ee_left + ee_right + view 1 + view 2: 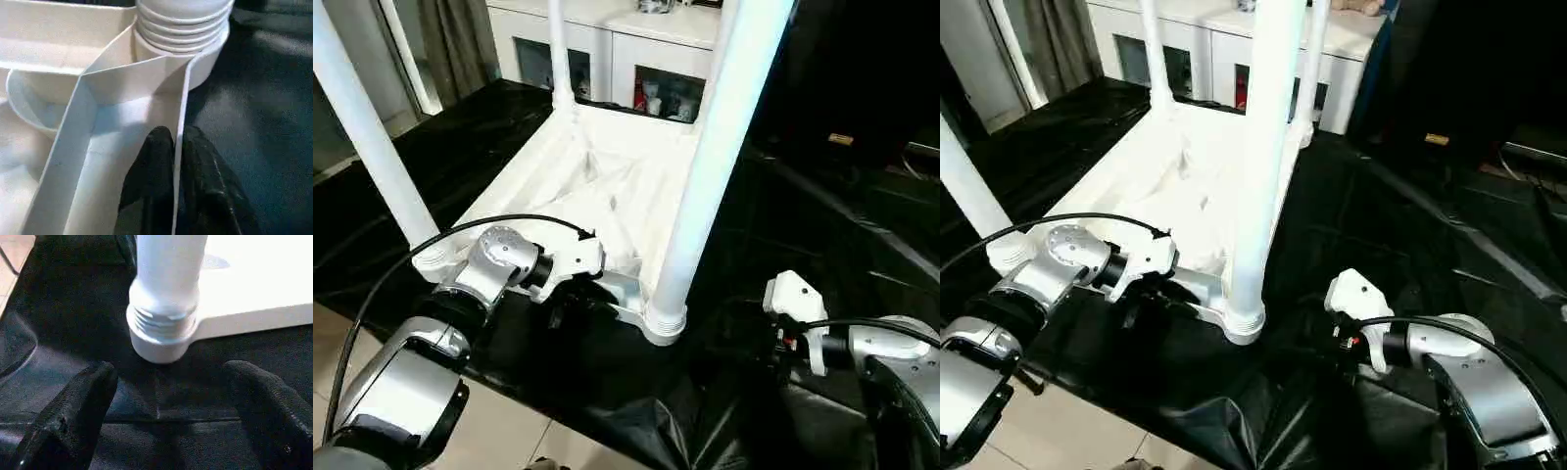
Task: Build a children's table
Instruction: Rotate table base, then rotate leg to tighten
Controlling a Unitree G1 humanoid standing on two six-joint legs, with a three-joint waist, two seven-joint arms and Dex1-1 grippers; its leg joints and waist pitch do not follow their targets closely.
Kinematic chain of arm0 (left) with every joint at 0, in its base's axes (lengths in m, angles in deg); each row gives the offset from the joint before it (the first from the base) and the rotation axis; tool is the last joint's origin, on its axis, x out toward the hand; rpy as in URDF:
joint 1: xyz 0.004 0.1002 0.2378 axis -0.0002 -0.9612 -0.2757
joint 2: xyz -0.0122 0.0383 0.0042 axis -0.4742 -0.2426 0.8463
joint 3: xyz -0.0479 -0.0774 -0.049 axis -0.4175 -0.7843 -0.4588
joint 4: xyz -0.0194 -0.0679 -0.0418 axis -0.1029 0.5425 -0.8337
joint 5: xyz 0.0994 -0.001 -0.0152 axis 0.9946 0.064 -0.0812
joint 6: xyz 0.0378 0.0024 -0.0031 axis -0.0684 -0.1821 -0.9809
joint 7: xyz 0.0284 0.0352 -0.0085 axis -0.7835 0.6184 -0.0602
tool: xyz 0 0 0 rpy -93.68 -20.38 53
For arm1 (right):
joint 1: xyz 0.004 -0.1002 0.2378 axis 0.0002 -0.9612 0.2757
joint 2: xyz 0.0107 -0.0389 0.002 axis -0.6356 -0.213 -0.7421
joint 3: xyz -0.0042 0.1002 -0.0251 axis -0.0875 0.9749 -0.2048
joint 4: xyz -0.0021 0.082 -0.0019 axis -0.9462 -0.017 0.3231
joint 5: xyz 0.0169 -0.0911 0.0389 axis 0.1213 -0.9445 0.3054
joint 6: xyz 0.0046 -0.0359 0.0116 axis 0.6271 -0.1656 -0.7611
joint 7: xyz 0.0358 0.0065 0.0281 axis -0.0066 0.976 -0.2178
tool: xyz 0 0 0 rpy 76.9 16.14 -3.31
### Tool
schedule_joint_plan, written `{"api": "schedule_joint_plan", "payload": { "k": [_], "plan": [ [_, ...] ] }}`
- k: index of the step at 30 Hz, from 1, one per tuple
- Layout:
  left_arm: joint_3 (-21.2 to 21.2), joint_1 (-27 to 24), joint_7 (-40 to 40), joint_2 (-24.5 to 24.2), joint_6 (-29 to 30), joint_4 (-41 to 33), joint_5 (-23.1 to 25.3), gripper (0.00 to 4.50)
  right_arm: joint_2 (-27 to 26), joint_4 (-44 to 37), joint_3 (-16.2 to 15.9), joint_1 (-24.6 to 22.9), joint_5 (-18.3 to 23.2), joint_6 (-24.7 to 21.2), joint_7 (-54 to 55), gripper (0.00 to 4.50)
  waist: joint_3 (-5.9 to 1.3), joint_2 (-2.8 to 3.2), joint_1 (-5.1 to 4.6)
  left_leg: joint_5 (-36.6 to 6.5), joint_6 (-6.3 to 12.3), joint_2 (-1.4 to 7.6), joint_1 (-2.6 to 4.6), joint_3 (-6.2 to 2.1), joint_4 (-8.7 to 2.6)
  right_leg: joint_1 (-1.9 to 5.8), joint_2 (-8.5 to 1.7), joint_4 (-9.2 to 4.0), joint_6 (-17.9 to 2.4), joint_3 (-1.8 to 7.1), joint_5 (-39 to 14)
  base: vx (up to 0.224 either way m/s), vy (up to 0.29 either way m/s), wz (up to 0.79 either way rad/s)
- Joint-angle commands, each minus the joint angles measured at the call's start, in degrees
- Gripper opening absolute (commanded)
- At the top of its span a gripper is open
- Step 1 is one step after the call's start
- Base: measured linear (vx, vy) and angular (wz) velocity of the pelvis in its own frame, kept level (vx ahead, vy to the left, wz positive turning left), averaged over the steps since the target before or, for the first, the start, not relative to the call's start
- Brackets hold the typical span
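Tabletop (607, 186) is lying upside down on the black-covered counter (822, 225), ribbed underside up, w/ legs standing in the corner sockets: near-right leg (715, 166), near-left leg (372, 147), far-left leg (558, 54), far-right leg.

Left hand (177, 161) is pinching the thin near edge wall of the tabletop, one finger each side, just left of the near-right socket (664, 321). Right hand (166, 396) is released, fingers spread wide, hovering near that socket, not touching.

Handling (est.): hollow plastic, prob. light and stiff but smooth, so slippery. Thin wall may flex; ribs and socket collars look like firmer holds. Tall legs make it top-heavy when tilted.
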Motion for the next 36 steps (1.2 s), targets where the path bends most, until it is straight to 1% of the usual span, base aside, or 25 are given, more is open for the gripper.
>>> {"api": "schedule_joint_plan", "payload": {
  "k": [1, 4, 8, 9, 10, 11, 14, 15, 16, 17, 18, 20, 21, 23, 24, 25, 26, 28, 29, 31, 32, 33, 34, 35, 36],
  "plan": [
    [-1.15, 0.86, 0.83, -0.02, -0.08, 1.78, 0.16, 0.18, 0.08, -0.08, -0.09, 0.62, 0.24, -0.36, 0.29, 4.00, -4.05, -0.67, 0.33, -12.55, 2.19, 1.92, 1.08, -1.23, -3.46, 2.80, -4.46, -5.06, -11.98, 2.44, -12.31, 0.000, 0.000, 0.00],
    [-1.66, 0.23, -0.47, 0.22, 0.54, 1.86, -0.17, 0.02, -0.26, 1.08, -0.52, 0.91, -0.29, 0.42, 0.68, 4.00, -4.04, -0.79, 0.18, -12.24, 2.48, 1.89, 0.97, -1.26, -3.45, 2.89, -4.53, -5.03, -12.11, 2.36, -12.21, 0.000, 0.000, 0.00],
    [-1.65, -1.74, -0.07, 0.01, 1.97, 0.59, -0.01, 0.02, -2.00, 3.36, -0.11, 2.26, -1.63, 1.54, 3.54, 4.00, -3.99, -0.81, -0.27, -12.42, 2.51, 1.86, 0.94, -1.25, -3.42, 2.81, -4.42, -5.08, -12.34, 2.30, -12.67, 0.000, 0.000, 0.00],
    [-2.09, -2.92, 0.54, 0.19, 3.54, -0.96, -0.55, 0.02, -3.29, 4.73, 0.66, 3.22, -1.44, 1.59, 5.02, 4.00, -3.95, -0.97, -0.40, -12.44, 2.36, 1.83, 0.85, -1.32, -3.51, 2.81, -4.54, -5.04, -12.54, 2.21, -13.15, 0.000, 0.000, 0.00],
    [-2.79, -3.90, 1.33, 0.60, 5.19, -2.45, -1.40, 0.02, -4.08, 5.92, 1.08, 4.13, -1.25, 1.67, 5.68, 4.00, -3.98, -0.82, -0.49, -12.56, 2.03, 1.98, 0.99, -1.39, -3.54, 2.74, -4.73, -4.95, -12.91, 2.17, -13.65, 0.000, 0.000, 0.00],
    [-4.38, -5.63, 4.41, 1.71, 8.78, -4.84, -2.93, 0.02, -4.67, 7.44, 1.02, 4.76, -1.15, 2.28, 5.60, 4.00, -3.92, -0.61, -0.47, -13.29, 1.86, 2.04, 1.29, -1.29, -3.48, 2.50, -4.59, -5.12, -12.91, 2.22, -14.67, 0.000, 0.000, 0.00],
    [-6.09, -7.81, 7.76, 3.25, 13.64, -8.43, -4.78, 0.02, -5.06, 9.69, 0.21, 4.94, -2.44, 4.17, 5.96, 4.00, -3.91, -0.93, -0.19, -12.53, 2.41, 1.94, 1.11, -1.15, -3.36, 2.65, -4.58, -5.05, -12.80, 2.31, -14.35, 0.000, 0.000, 0.00],
    [-6.29, -8.84, 8.31, 3.55, 15.13, -10.36, -5.15, 0.02, -5.49, 10.31, 0.15, 5.06, -2.50, 4.59, 6.20, 4.00, -3.90, -1.02, -0.15, -12.32, 2.58, 1.90, 1.04, -1.16, -3.37, 2.68, -4.58, -5.07, -12.58, 2.27, -14.55, 0.000, 0.000, 0.00],
    [-6.30, -8.94, 8.38, 3.60, 15.30, -10.57, -5.18, 0.02, -5.55, 10.42, 0.15, 5.11, -2.49, 4.65, 6.22, 4.00, -3.89, -0.93, -0.22, -11.74, 2.88, 1.76, 0.81, -1.17, -3.34, 2.75, -4.58, -5.10, -12.16, 2.23, -14.87, 0.000, 0.000, 0.00],
    [-6.07, -10.33, 9.72, 3.90, 16.28, -12.78, -4.78, 0.02, -6.26, 11.40, -0.07, 5.50, -2.76, 5.36, 6.72, 4.00, -4.00, -0.87, -0.29, -11.86, 2.93, 1.72, 0.81, -1.20, -3.30, 2.85, -4.68, -5.17, -11.54, 2.19, -16.00, 0.000, 0.000, 0.00],
    [-6.02, -10.64, 10.06, 3.95, 16.46, -13.30, -4.52, 0.02, -6.43, 11.68, -0.16, 5.66, -2.89, 5.56, 6.89, 4.00, -3.83, -0.87, -0.41, -11.91, 3.05, 1.56, 0.59, -1.22, -3.30, 2.85, -4.60, -5.35, -11.01, 2.14, -17.00, 0.000, 0.000, 0.00],
    [-6.09, -12.38, 12.13, 4.41, 19.05, -16.48, -3.46, 0.02, -7.29, 12.81, -0.65, 6.20, -3.24, 6.29, 7.46, 4.00, -3.79, -0.90, -0.55, -12.47, 2.68, 1.45, 0.49, -1.35, -3.41, 2.83, -4.54, -5.64, -9.00, 1.99, -20.97, 0.000, 0.000, 0.00],
    [-6.41, -12.75, 12.78, 4.74, 19.80, -17.35, -3.51, 0.02, -7.67, 13.18, -0.88, 6.27, -3.30, 6.64, 7.54, 4.00, -3.86, -0.79, -0.49, -12.59, 2.56, 1.48, 0.70, -1.36, -3.42, 2.67, -4.43, -5.67, -8.82, 1.98, -21.38, 0.000, 0.000, 0.00],
    [-6.09, -12.96, 12.96, 4.61, 20.20, -18.08, -2.72, 0.02, -8.28, 13.92, -0.89, 6.54, -3.29, 7.42, 7.92, 4.00, -3.81, -0.68, -0.45, -13.56, 2.50, 1.45, 0.98, -1.28, -3.44, 2.35, -4.27, -5.97, -8.30, 2.09, -22.35, 0.000, 0.000, 0.00],
    [-5.95, -13.12, 13.26, 4.48, 20.28, -18.36, -2.25, 0.02, -8.82, 13.80, -0.51, 6.57, -2.27, 6.87, 7.76, 4.00, -3.80, -0.68, -0.48, -13.82, 2.47, 1.45, 1.02, -1.27, -3.46, 2.31, -4.27, -5.98, -8.20, 2.10, -22.63, 0.000, 0.000, 0.00],
    [-5.89, -13.24, 13.50, 4.39, 20.32, -18.56, -1.96, 0.00, -9.19, 13.67, -0.22, 6.56, -1.51, 6.43, 7.61, 4.16, -3.81, -0.65, -0.49, -14.04, 2.58, 1.37, 1.01, -1.29, -3.47, 2.30, -4.25, -6.09, -7.91, 2.08, -23.29, 0.000, 0.000, 0.00],
    [-6.05, -13.54, 13.76, 4.37, 20.81, -19.24, -1.99, 0.00, -9.96, 13.54, 0.20, 6.57, -0.58, 5.91, 7.61, 4.16, -3.84, -0.74, -0.48, -14.16, 2.59, 1.40, 1.02, -1.30, -3.51, 2.27, -4.24, -6.13, -7.60, 2.07, -23.66, 0.000, 0.000, 0.00],
    [-6.56, -13.87, 14.33, 4.50, 21.39, -20.03, -2.32, 0.00, -10.75, 13.32, 0.46, 6.61, 0.31, 5.47, 7.47, 4.36, -3.85, -0.64, -0.49, -14.08, 2.48, 1.46, 0.88, -1.46, -3.70, 2.33, -4.29, -6.05, -7.46, 1.98, -23.71, 0.000, 0.000, 0.00],
    [-6.77, -14.10, 14.83, 4.49, 21.81, -20.63, -2.39, 0.00, -10.98, 13.37, 0.18, 6.66, 0.06, 5.90, 7.54, 4.43, -3.91, -0.56, -0.47, -14.37, 2.38, 1.56, 1.09, -1.41, -3.66, 2.12, -4.26, -6.01, -7.54, 2.08, -23.29, 0.000, 0.000, 0.00],
    [-6.54, -15.28, 16.06, 3.70, 21.23, -22.65, -1.44, 0.00, -12.05, 15.36, -1.86, 7.57, -3.29, 8.37, 9.28, 4.43, -3.89, -0.86, -0.64, -14.38, 2.22, 1.60, 0.95, -1.43, -3.74, 2.11, -4.32, -5.90, -7.73, 2.08, -22.87, 0.000, 0.000, 0.00],
    [-6.54, -15.28, 16.06, 3.70, 21.23, -22.65, -1.44, 0.00, -12.05, 15.36, -1.86, 7.57, -3.29, 8.37, 9.28, 4.43, -3.76, -0.65, -0.81, -14.64, 2.00, 1.51, 0.99, -1.37, -3.80, 1.91, -4.24, -6.09, -7.72, 2.05, -23.55, 0.000, 0.000, 0.00],
    [-6.42, -15.59, 16.14, 3.46, 20.97, -23.39, -1.31, 0.00, -12.50, 16.37, -2.26, 8.13, -4.17, 8.96, 10.07, 4.43, -3.79, -0.65, -0.75, -15.01, 1.95, 1.48, 1.19, -1.30, -3.71, 1.81, -4.22, -6.17, -7.54, 2.10, -24.04, 0.000, 0.000, 0.00],
    [-6.34, -15.72, 15.86, 3.30, 20.62, -23.81, -1.36, 0.00, -12.88, 16.96, -2.29, 8.55, -4.21, 8.82, 10.36, 4.43, -3.88, -0.90, -0.73, -14.64, 1.90, 1.48, 1.01, -1.41, -3.72, 2.04, -4.40, -5.99, -7.40, 2.12, -24.28, 0.000, 0.000, 0.00],
    [-6.39, -15.86, 15.99, 3.13, 20.45, -24.49, -1.32, 0.00, -13.50, 18.10, -2.62, 9.29, -4.93, 9.26, 11.20, 4.43, -3.82, -1.22, -0.72, -14.35, 2.01, 1.46, 0.96, -1.32, -3.75, 1.96, -4.34, -6.09, -7.08, 2.14, -24.17, 0.000, 0.000, 0.00],
    [-6.45, -15.96, 16.13, 3.02, 20.37, -24.94, -1.28, 0.00, -13.91, 18.88, -2.86, 9.80, -5.48, 9.60, 11.80, 4.43, -3.88, -1.03, -0.64, -14.30, 1.89, 1.52, 1.00, -1.39, -3.72, 1.89, -4.47, -5.97, -7.18, 2.17, -24.12, 0.000, 0.000, 0.00]
  ]
}}
